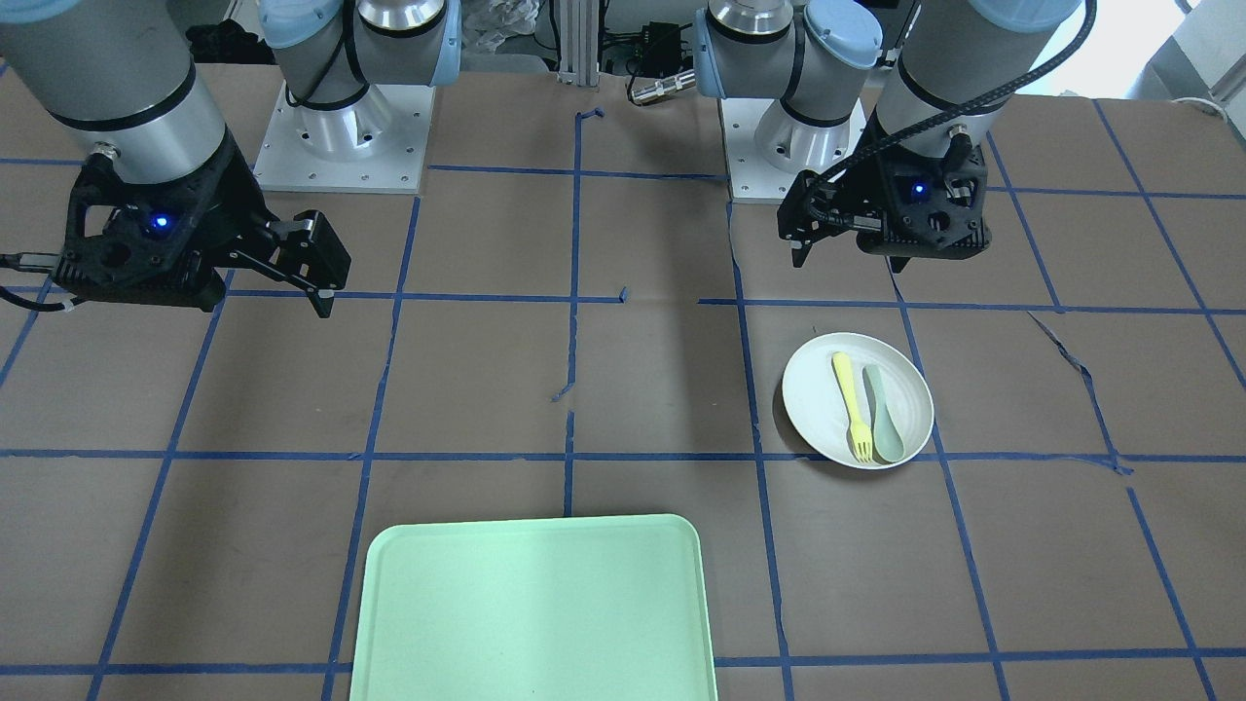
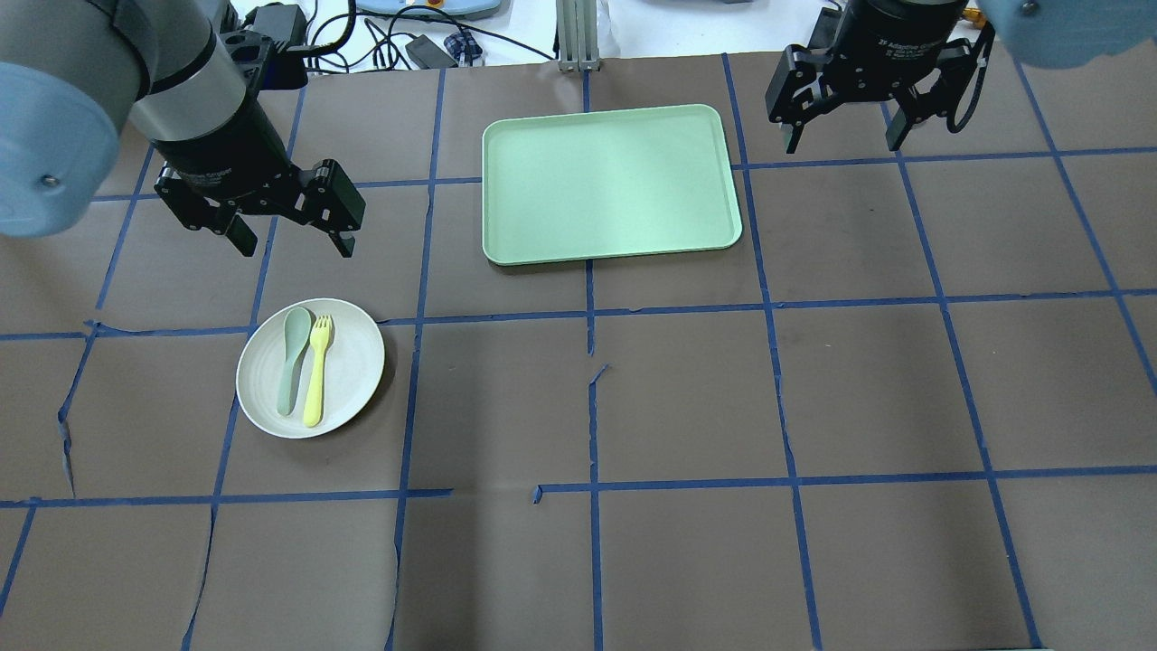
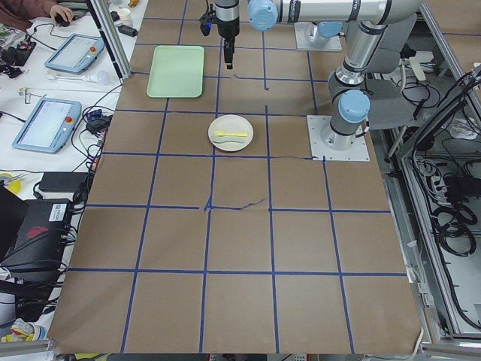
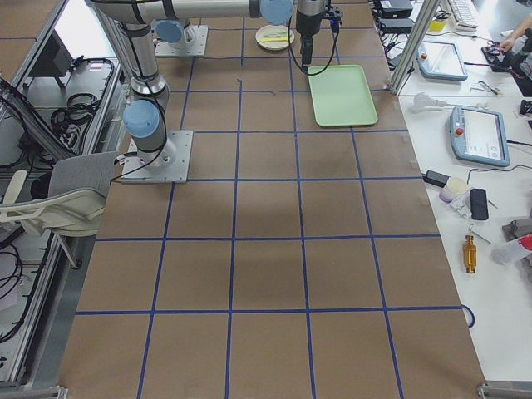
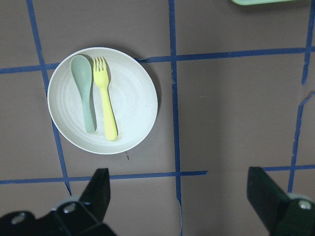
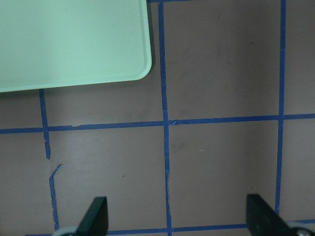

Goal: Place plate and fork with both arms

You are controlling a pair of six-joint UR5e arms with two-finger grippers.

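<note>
The round off-white plate (image 2: 354, 362) lies on the table's left side, with the pale yellow fork (image 2: 317, 371) and a grey-green spoon (image 2: 291, 362) side by side on it. My left gripper (image 2: 294, 242) hangs open and empty above the table just beyond the plate. The left wrist view shows the plate (image 5: 133, 98), fork (image 5: 106, 103) and spoon (image 5: 86, 96) ahead of the open left gripper (image 5: 182, 196). My right gripper (image 2: 845, 140) is open and empty at the far right, beside the tray. From the front I see the plate (image 1: 813, 389), the fork (image 1: 852, 399), the left gripper (image 1: 852, 255) and the right gripper (image 1: 268, 292).
A large mint-green tray (image 2: 610, 181) lies at the table's far middle; its corner shows in the right wrist view (image 6: 69, 39). Brown paper with blue tape lines covers the table. Two arm bases stand at the robot's edge.
</note>
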